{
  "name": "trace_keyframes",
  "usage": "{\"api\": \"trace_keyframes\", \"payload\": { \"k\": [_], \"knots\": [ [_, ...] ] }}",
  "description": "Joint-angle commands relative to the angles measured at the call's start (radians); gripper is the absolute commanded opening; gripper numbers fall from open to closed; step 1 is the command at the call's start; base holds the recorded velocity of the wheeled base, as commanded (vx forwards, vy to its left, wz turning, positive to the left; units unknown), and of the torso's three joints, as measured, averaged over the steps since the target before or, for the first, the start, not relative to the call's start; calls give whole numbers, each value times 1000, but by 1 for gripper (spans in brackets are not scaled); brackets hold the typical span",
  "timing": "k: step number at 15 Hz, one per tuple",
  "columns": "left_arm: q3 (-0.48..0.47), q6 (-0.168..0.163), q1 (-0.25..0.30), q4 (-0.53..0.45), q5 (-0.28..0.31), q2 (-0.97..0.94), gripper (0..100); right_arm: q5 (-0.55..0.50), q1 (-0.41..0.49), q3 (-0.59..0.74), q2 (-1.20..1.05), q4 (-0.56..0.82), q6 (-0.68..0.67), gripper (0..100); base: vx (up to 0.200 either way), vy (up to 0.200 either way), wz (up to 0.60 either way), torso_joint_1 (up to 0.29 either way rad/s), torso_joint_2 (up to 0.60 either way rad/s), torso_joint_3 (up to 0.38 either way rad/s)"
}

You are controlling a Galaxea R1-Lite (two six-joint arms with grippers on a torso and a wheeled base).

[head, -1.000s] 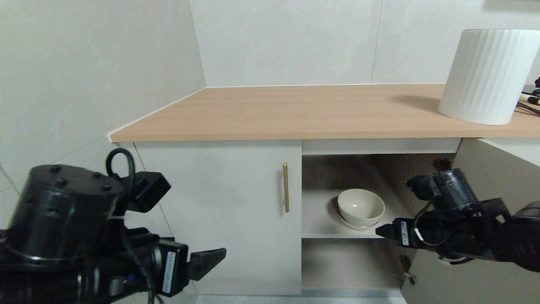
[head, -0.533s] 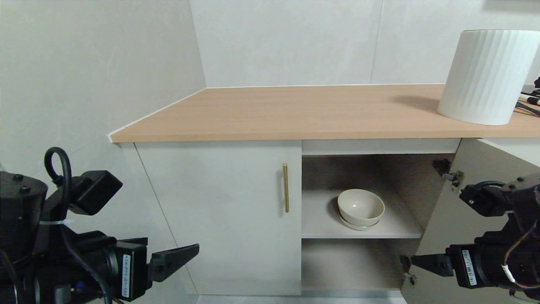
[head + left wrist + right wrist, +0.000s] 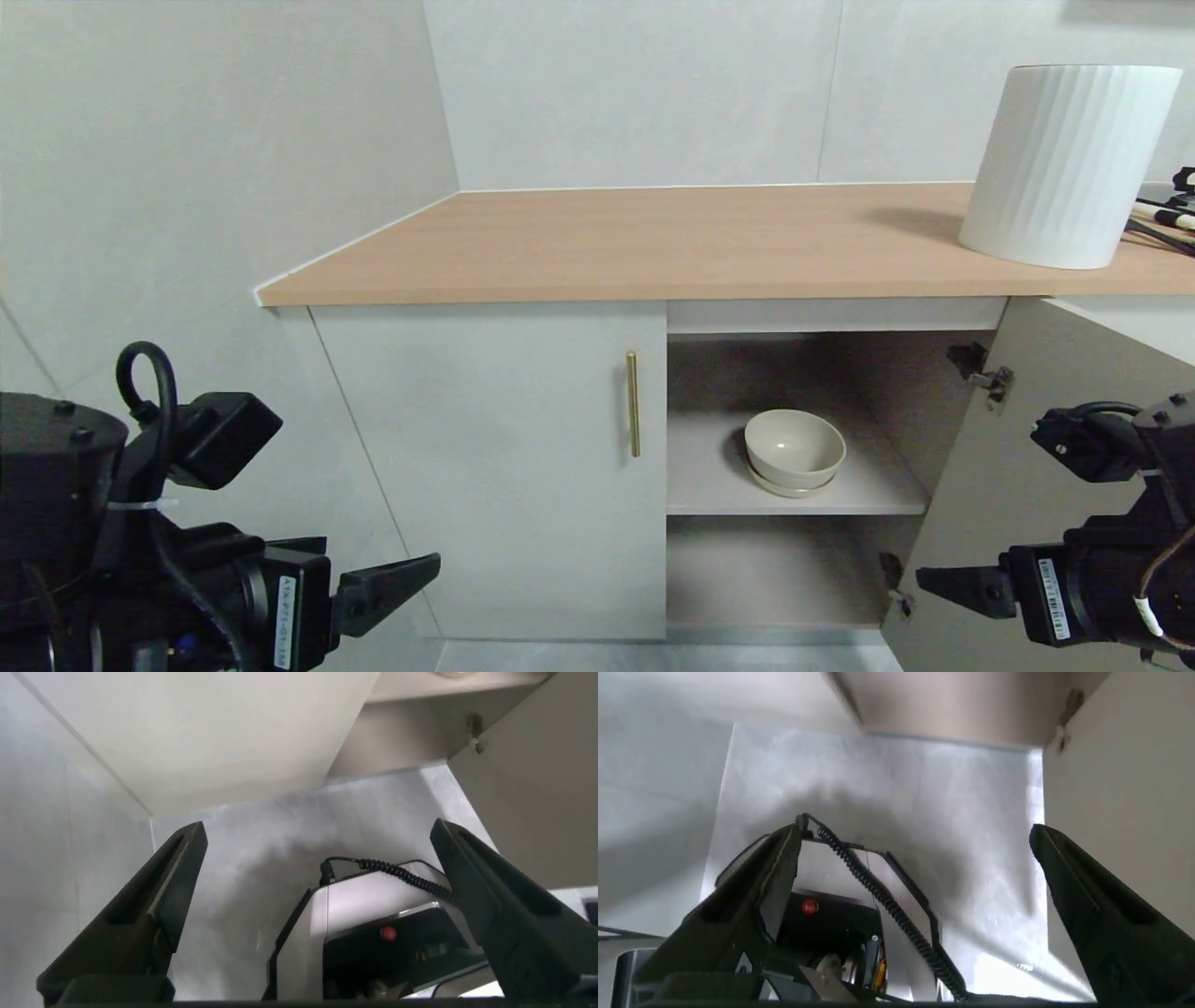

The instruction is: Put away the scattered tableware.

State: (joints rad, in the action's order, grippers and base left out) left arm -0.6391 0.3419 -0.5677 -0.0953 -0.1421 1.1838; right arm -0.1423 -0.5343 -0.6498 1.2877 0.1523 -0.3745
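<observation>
Head view: the right gripper (image 3: pixel 926 581), beside the bowl (image 3: pixel 794 446) a second ago, has drawn back to 4 o'clock by the open cabinet door (image 3: pixel 980 467). The left gripper (image 3: pixel 420 567) is at 8 o'clock. The bowl sits on its plate (image 3: pixel 786 486) on the cabinet shelf (image 3: pixel 700 481), so this placement looks finished. A ribbed white container (image 3: pixel 1064 163) stands on the wooden countertop (image 3: pixel 653 243) at 2 o'clock. Left wrist view: fingers (image 3: pixel 140 915) spread apart, empty, over grey floor (image 3: pixel 280 840). Right wrist view: fingers (image 3: pixel 1102 915) likewise apart and empty.
</observation>
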Motion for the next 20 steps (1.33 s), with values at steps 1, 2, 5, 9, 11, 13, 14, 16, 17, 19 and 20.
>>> {"api": "trace_keyframes", "payload": {
  "k": [1, 2, 5, 9, 11, 13, 14, 16, 17, 19, 20],
  "knots": [
    [-1, 0, -1, 0, -1, 5, 100, -2, -10, 1, 1, 1, 0, 100, -200, 0, 0, 2, 2, -7],
    [-1, 0, -1, 0, -1, 5, 100, -2, -10, 1, -1, 1, 0, 100, -200, 0, 0, -7, -2, 17],
    [-1, 0, -1, 0, -1, 8, 100, -2, -12, 4, 2, 3, 2, 100, -200, 0, 0, 1, 1, 4],
    [-1, 0, -1, 0, -1, 8, 100, -2, -12, 4, 1, 4, 2, 100, -200, 0, 0, 2, 1, 1],
    [-1, 0, -1, 0, -1, 8, 100, -2, -12, 4, 2, 4, 2, 100, -200, 0, 0, 2, 5, 5],
    [-1, 0, -1, 0, -1, 8, 100, -2, -12, 4, 2, 4, 2, 100, -200, 0, 0, 2, 2, 9],
    [-1, 0, -1, 0, -1, 8, 100, -2, -12, 4, 2, 4, 2, 100, -200, 0, 0, 7, 2, 2],
    [-1, 0, -1, 0, -1, 8, 100, -2, -12, 4, 2, 4, 2, 100, 0, 0, 0, 0, 0, 0],
    [-1, 0, -1, 0, -1, 8, 100, -2, -12, 4, 1, 4, 2, 100, 0, 0, 0, 0, 0, 0],
    [1, -1, -1, 0, 1, 7, 100, -3, -12, 4, -1, 6, 2, 100, 0, 0, 0, 0, 0, 0],
    [-1, 0, -3, 0, 1, 7, 100, -3, -12, 4, -5, 12, 2, 100, 0, 0, 0, 0, 0, 0]
  ]
}}
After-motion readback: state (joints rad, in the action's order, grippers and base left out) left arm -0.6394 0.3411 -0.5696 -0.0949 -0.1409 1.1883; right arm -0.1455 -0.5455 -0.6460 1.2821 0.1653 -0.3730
